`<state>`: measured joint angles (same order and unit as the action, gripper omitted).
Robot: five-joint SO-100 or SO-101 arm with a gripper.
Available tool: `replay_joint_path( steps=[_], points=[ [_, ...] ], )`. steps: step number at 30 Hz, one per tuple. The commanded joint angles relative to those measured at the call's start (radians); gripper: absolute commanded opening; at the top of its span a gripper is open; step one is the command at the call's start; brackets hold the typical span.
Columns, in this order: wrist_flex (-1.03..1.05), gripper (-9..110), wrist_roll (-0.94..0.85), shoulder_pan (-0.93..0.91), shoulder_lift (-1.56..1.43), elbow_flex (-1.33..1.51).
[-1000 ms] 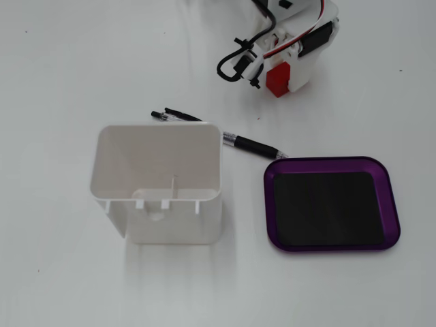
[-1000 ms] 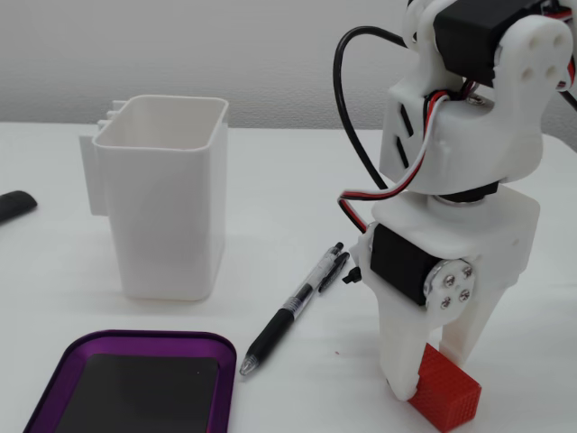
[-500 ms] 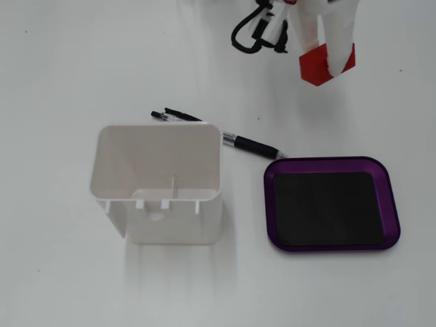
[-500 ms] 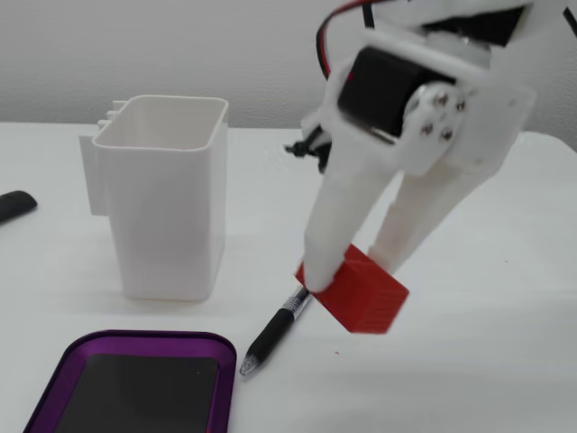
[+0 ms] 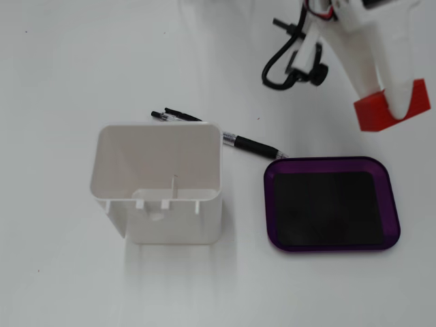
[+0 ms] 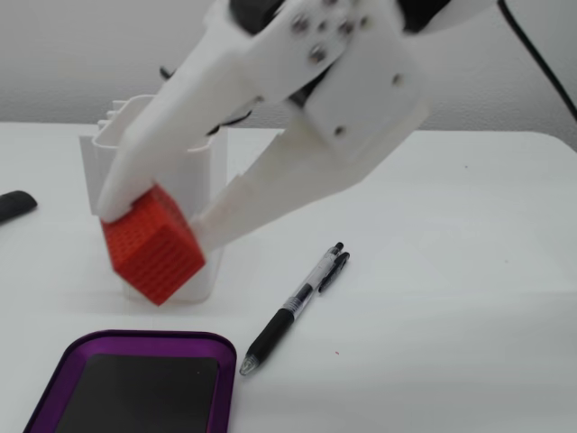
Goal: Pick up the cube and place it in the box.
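The red cube [image 5: 375, 112] with a dotted grid texture is held between the white fingers of my gripper [image 5: 398, 102], lifted above the table. In a fixed view the cube [image 6: 153, 245] hangs in the gripper [image 6: 153, 225] above and behind the purple tray. The box [image 5: 332, 204], a shallow purple tray with a black floor, lies on the table below the gripper; in the other fixed view it sits at the bottom left [image 6: 135, 341]. The cube is clear of the tray.
A tall white open container [image 5: 160, 184] stands left of the tray; it also shows behind the cube [image 6: 203, 180]. A black and clear pen [image 5: 235, 142] lies between container and tray, also seen on the table [image 6: 293, 311]. A black cable [image 5: 279, 68] loops near the arm.
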<state>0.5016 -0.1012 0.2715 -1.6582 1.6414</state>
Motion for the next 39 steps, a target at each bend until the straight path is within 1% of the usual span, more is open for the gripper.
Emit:
replay_joint_path(
  steps=[1, 7, 9, 13, 17, 24, 28, 33, 39],
  points=[
    [-0.038, -1, 0.110, -0.067, 0.080, -0.114],
    [-0.023, -1, 0.262, -0.153, 0.249, -0.245],
    [0.011, -1, 0.305, -0.163, 0.279, -0.261],
    [0.051, -1, 0.324, -0.149, 0.284, -0.261],
    [0.054, -1, 0.311, -0.115, 0.282, -0.250],
    [0.146, -1, 0.166, -0.031, 0.281, -0.262],
    [0.152, -1, 0.103, 0.005, 0.282, -0.262],
    [0.152, -1, 0.095, 0.012, 0.295, -0.262],
    [0.152, 0, 0.028, 0.014, 0.296, -0.258]
  ],
)
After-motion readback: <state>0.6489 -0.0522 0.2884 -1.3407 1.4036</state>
